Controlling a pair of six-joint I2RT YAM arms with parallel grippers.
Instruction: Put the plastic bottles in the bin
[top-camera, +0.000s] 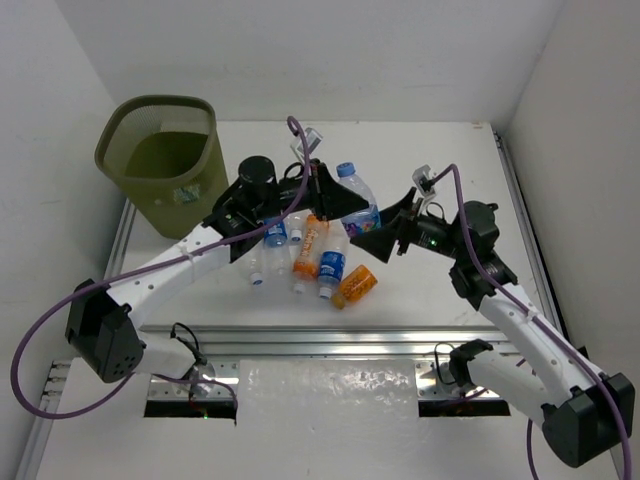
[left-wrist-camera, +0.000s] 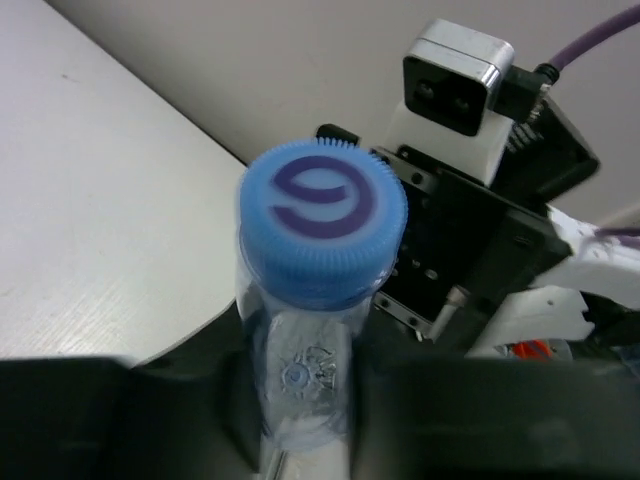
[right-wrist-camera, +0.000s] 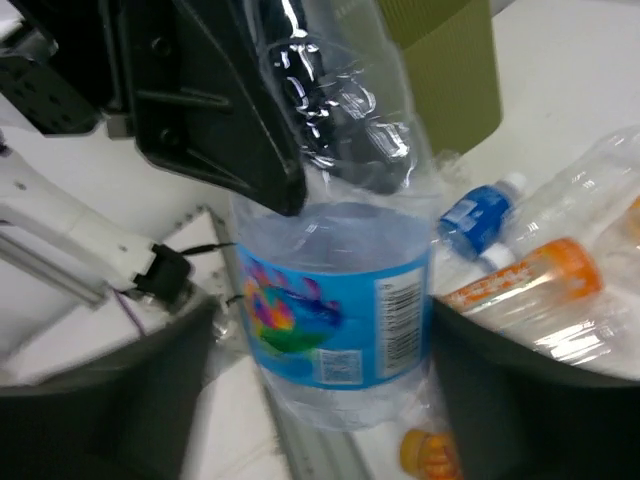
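A clear bottle with a blue cap and blue label (top-camera: 362, 205) is held above the table, tilted. My left gripper (top-camera: 335, 195) is shut on its neck; in the left wrist view the cap (left-wrist-camera: 322, 220) sticks out above the gripper (left-wrist-camera: 300, 400). My right gripper (top-camera: 385, 235) is open with a finger on either side of the labelled body (right-wrist-camera: 330, 320), a small gap showing on one side. Several other bottles lie below, among them an orange one (top-camera: 309, 248), a blue-labelled one (top-camera: 332, 262) and a short orange one (top-camera: 357, 285). The olive-green bin (top-camera: 180, 205) stands at the far left.
The bin also shows behind the bottle in the right wrist view (right-wrist-camera: 440, 70). The pile of bottles lies well below both grippers, with an orange bottle (right-wrist-camera: 530, 285) close by. A metal rail (top-camera: 330, 340) runs along the table's near edge. White walls close the back and sides.
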